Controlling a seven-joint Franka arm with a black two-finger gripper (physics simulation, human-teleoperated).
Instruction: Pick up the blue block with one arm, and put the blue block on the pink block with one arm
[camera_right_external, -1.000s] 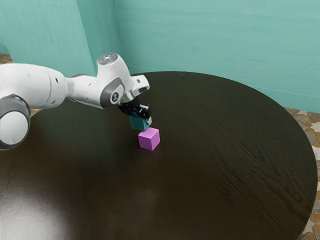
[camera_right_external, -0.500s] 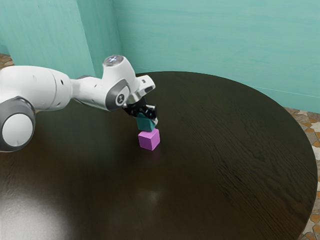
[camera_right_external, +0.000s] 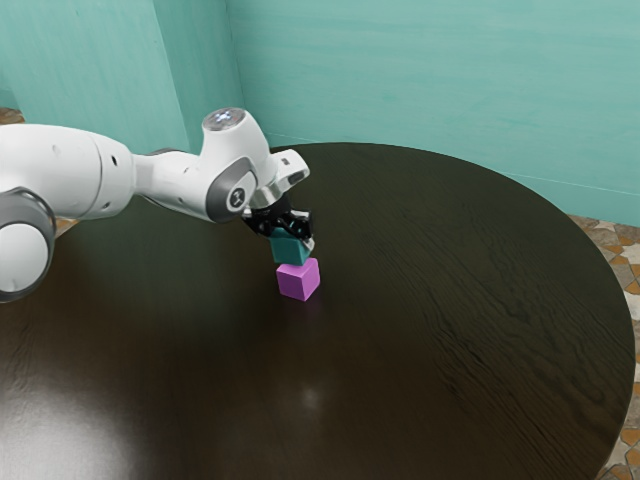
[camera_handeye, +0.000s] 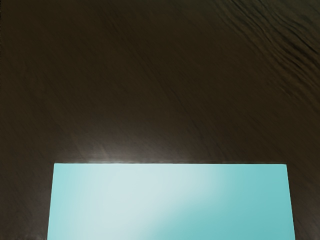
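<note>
Over the last second the gripper (camera_right_external: 286, 238), still clamped on the blue block (camera_right_external: 289, 250), had carried it from just above the pink block (camera_right_external: 298, 280) to directly atop it, apparently touching; only release seemingly remained.

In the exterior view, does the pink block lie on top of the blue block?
No, the blue block is above the pink block, which stands on the table.
</note>
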